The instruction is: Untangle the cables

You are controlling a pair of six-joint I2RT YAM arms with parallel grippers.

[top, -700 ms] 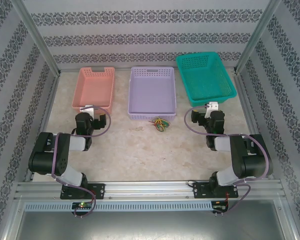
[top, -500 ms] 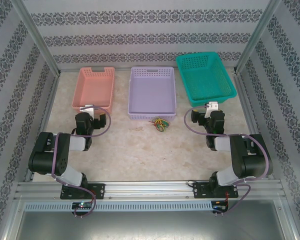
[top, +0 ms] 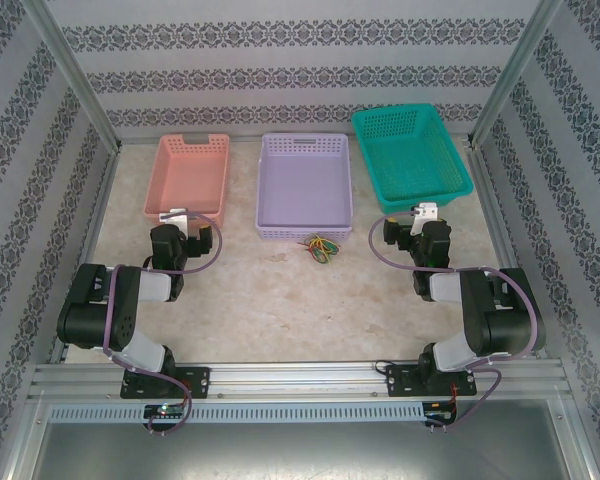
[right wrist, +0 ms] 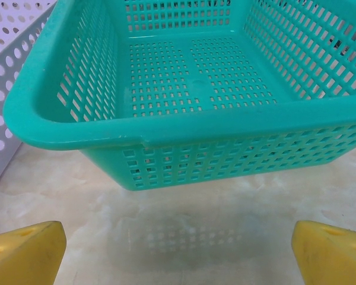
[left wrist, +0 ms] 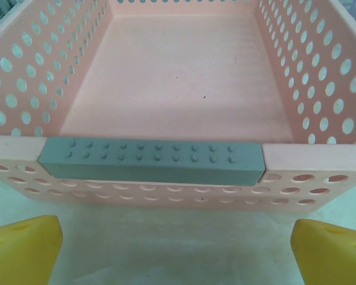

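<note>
Cables (top: 321, 247) tangled beside lilac basket (top: 305, 185) (near wall), pink basket (top: 188, 185), green basket (top: 410, 160)

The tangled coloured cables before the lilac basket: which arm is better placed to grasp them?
Probably the right: the right gripper, open, is nearer the thin red, yellow and green cables than the left gripper, which faces the pink plastic basket.

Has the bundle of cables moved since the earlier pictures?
No. The cables lie at the same spot, just before the near wall of the purple basket.
</note>
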